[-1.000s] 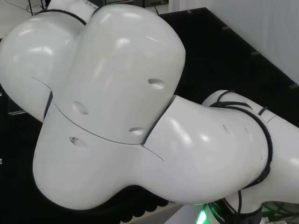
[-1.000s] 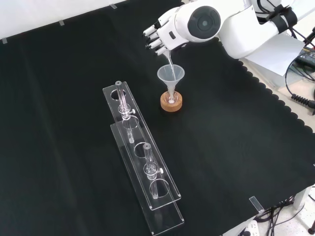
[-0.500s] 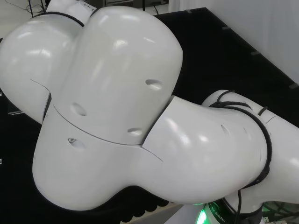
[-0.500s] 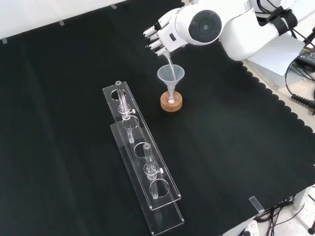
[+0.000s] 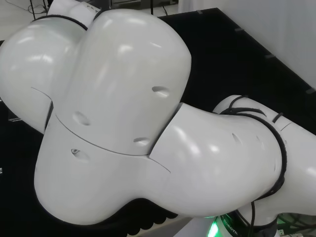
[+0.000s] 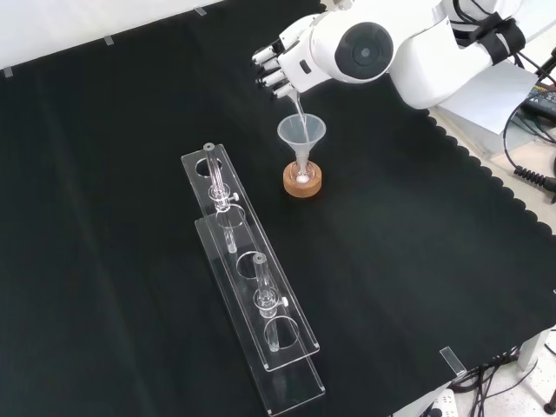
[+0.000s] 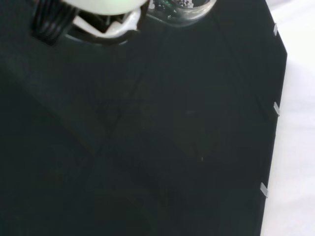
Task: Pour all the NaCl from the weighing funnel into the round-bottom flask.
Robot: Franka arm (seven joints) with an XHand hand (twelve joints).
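In the front view the hand (image 6: 280, 62) hangs above a clear plastic funnel (image 6: 301, 132), its fingers curled round the weighing funnel (image 6: 296, 104). The weighing funnel is tilted, and its thin spout points down into the plastic funnel's mouth. That funnel stands in the neck of a round-bottom flask on a cork ring (image 6: 302, 183). A little white powder (image 6: 301, 177) shows inside the ring, at the flask's bottom. The flask's glass is hard to make out. In the wrist view a blurred part of the hand (image 7: 106, 19) sits beside a clear glass piece (image 7: 183, 9).
A long clear rack (image 6: 252, 278) with two stoppered tubes lies to the left of and nearer than the flask in the front view. The cloth's scalloped edge (image 6: 486, 178) runs down the right, with cables beyond. The arm's white links (image 5: 123, 113) stand large in the head view.
The arm's wrist link has shifted slightly. The hand keeps hold of the tilted weighing funnel over the plastic funnel.
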